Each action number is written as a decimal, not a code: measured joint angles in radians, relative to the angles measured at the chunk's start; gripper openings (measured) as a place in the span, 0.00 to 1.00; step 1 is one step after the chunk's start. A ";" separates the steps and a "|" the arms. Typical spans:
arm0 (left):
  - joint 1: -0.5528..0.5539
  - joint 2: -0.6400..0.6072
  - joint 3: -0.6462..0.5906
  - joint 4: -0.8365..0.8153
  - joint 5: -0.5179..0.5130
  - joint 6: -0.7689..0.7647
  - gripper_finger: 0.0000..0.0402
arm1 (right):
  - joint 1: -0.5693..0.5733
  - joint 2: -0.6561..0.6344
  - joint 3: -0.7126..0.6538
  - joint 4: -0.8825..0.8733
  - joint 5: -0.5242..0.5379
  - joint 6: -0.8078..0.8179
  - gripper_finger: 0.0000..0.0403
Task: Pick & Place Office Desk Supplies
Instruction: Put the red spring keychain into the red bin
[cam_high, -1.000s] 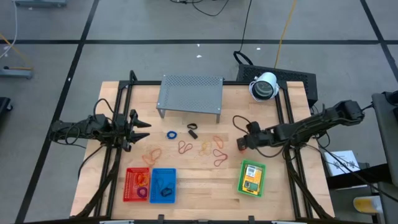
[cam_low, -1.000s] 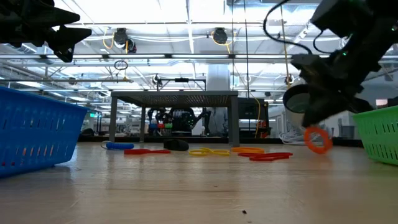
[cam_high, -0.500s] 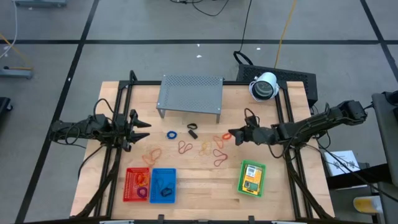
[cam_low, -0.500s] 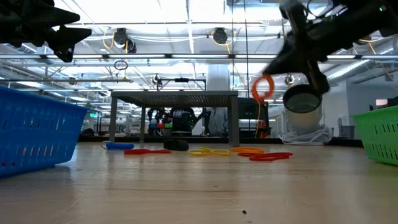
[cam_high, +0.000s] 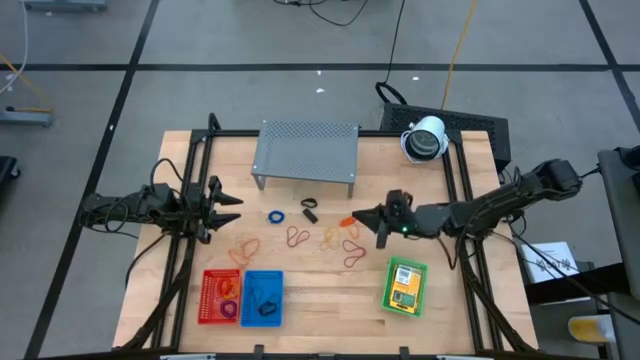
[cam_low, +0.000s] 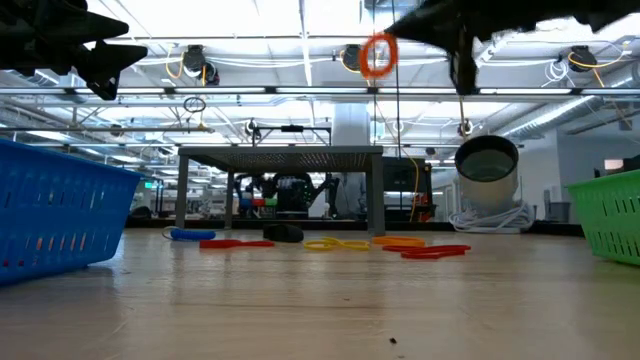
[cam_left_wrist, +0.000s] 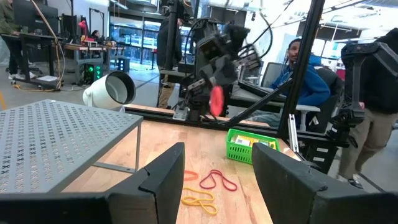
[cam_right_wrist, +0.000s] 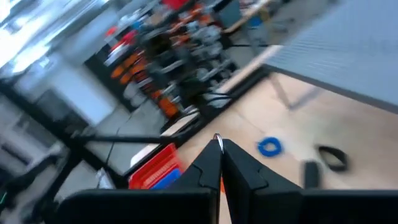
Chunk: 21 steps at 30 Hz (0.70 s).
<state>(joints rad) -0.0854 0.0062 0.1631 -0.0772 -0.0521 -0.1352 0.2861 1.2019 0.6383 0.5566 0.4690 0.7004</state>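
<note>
My right gripper (cam_high: 356, 217) is high above the middle of the table, shut on an orange rubber-band loop (cam_low: 377, 55); its closed fingers show in its wrist view (cam_right_wrist: 219, 147). More red, orange and yellow bands (cam_high: 340, 242), a blue ring (cam_high: 276, 216) and a black clip (cam_high: 309, 210) lie flat on the table below it. Yellow packets lie in the green basket (cam_high: 405, 286). My left gripper (cam_high: 232, 200) is open and empty above the table's left side, its fingers spread in its wrist view (cam_left_wrist: 217, 155). My right gripper pinches the orange loop by one side (cam_low: 388, 48) between its two fingertips. The fingers come about level from the table's right, pointing left. The loop stands out past the fingertips, lifted far clear of the table.
A grey perforated shelf (cam_high: 306, 152) stands at the far middle. A red basket (cam_high: 221, 296) and a blue basket (cam_high: 262, 298) sit at the near left. A white round device (cam_high: 424, 138) stands at the far right corner. People stand beyond the table (cam_left_wrist: 305, 81).
My right gripper has risen from just above the table and gone toward the table's left edge, tipping from pointing down to about level. It stays shut on the orange loop, which has gone up with it, from close to the tabletop to high above it.
</note>
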 joint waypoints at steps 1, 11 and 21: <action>0.000 0.000 0.000 0.000 0.000 0.000 0.49 | 0.004 0.017 0.026 0.002 -0.022 -0.043 0.00; 0.000 0.000 0.000 0.000 0.000 0.000 0.49 | 0.026 0.240 0.352 -0.021 -0.219 -0.367 0.00; 0.000 0.000 0.000 0.000 0.000 0.000 0.49 | 0.025 0.574 0.798 -0.078 -0.396 -0.478 0.00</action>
<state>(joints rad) -0.0855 0.0061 0.1631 -0.0774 -0.0517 -0.1349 0.3107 1.7757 1.4363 0.4786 0.0729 0.2225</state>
